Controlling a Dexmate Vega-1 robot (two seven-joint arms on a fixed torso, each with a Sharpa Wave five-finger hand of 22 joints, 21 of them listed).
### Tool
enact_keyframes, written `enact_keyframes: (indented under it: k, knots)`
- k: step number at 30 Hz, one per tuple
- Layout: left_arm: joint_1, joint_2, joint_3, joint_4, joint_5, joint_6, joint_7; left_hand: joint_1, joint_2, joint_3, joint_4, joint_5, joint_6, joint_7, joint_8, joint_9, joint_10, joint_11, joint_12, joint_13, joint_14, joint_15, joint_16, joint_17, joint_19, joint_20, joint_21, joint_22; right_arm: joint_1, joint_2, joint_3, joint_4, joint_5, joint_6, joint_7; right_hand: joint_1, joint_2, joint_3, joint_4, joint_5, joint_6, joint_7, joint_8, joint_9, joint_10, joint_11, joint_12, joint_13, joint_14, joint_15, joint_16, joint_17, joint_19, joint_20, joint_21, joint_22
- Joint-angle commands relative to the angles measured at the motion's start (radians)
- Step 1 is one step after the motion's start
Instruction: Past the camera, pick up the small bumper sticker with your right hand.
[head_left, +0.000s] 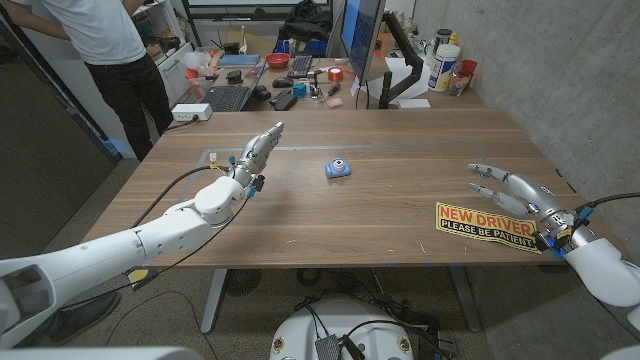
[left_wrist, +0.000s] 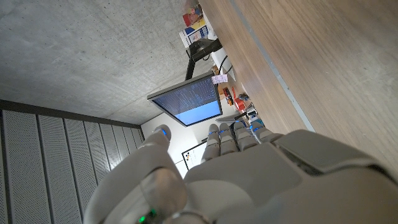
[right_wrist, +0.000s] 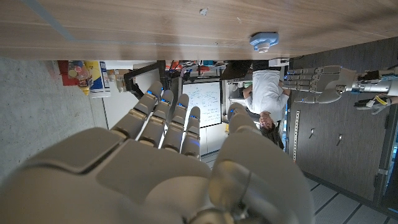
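A yellow bumper sticker (head_left: 484, 222) reading "NEW DRIVER PLEASE BE PATIENT" lies near the table's front right edge. My right hand (head_left: 522, 197) is over its right end with fingers spread, holding nothing; it does not touch the sticker. A small blue toy camera (head_left: 338, 168) stands mid-table and also shows in the right wrist view (right_wrist: 263, 42). My left hand (head_left: 257, 155) reaches out over the table left of the camera, fingers straight and empty. A small pale item (head_left: 214, 157) lies further left.
The wooden table (head_left: 400, 135) meets a concrete wall on the right. Behind it stand a monitor (head_left: 360, 35) and a cluttered desk with a keyboard (head_left: 228, 97). A person (head_left: 110, 50) stands at the back left.
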Motion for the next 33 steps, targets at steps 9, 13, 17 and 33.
enact_keyframes:
  k: [9, 13, 17, 33]
  knots:
    - [-0.009, -0.014, 0.002, 0.031, -0.006, -0.013, -0.032, 0.001, 0.008, 0.000, -0.005, 0.000, 0.004, 0.000, 0.005, 0.003, 0.000, -0.010, 0.005, 0.002, -0.010, -0.004, 0.001, 0.005, 0.002, -0.004, -0.006, 0.004, -0.057, 0.063, 0.044, -0.060, -0.107, -0.046, -0.028, 0.004, -0.015, 0.010, -0.002, 0.011, 0.003, -0.013, 0.003, 0.003, 0.009, -0.007, 0.002, 0.006, 0.015, -0.072, -0.004, 0.003, 0.016, -0.024, -0.008, 0.002]
    - [-0.009, -0.014, 0.000, 0.033, -0.007, -0.014, -0.037, 0.001, 0.008, 0.000, -0.005, -0.001, 0.004, 0.000, 0.005, 0.003, 0.000, -0.007, 0.005, 0.002, -0.010, -0.004, 0.001, 0.005, 0.002, -0.003, -0.007, 0.004, -0.067, 0.072, 0.050, -0.070, -0.112, -0.052, -0.025, 0.006, -0.016, 0.011, -0.004, 0.012, 0.004, -0.014, 0.003, 0.003, 0.008, -0.007, 0.002, 0.006, 0.017, -0.074, -0.004, 0.002, 0.018, -0.023, -0.009, 0.002]
    - [-0.011, -0.015, -0.002, 0.037, -0.008, -0.014, -0.042, 0.001, 0.008, -0.001, -0.005, -0.001, 0.005, 0.001, 0.005, 0.003, 0.001, -0.008, 0.005, 0.002, -0.010, -0.004, 0.001, 0.005, 0.003, -0.003, -0.008, 0.004, -0.078, 0.083, 0.055, -0.083, -0.122, -0.067, -0.020, 0.008, -0.017, 0.012, -0.005, 0.013, 0.003, -0.013, 0.002, 0.003, 0.010, -0.008, 0.002, 0.007, 0.018, -0.073, -0.005, 0.002, 0.020, -0.020, -0.011, 0.002]
    - [-0.006, -0.025, -0.014, 0.058, -0.014, -0.020, -0.061, 0.000, 0.009, -0.001, -0.005, -0.001, 0.006, 0.002, 0.005, 0.003, -0.001, -0.009, 0.005, 0.002, -0.013, -0.002, -0.001, 0.005, 0.003, -0.009, -0.013, 0.005, -0.100, 0.104, 0.068, -0.117, -0.166, -0.114, -0.010, 0.017, -0.030, 0.015, -0.012, 0.015, -0.003, -0.015, 0.000, 0.004, 0.005, 0.000, -0.002, 0.007, 0.017, -0.068, -0.009, 0.002, 0.030, -0.007, -0.018, 0.002]
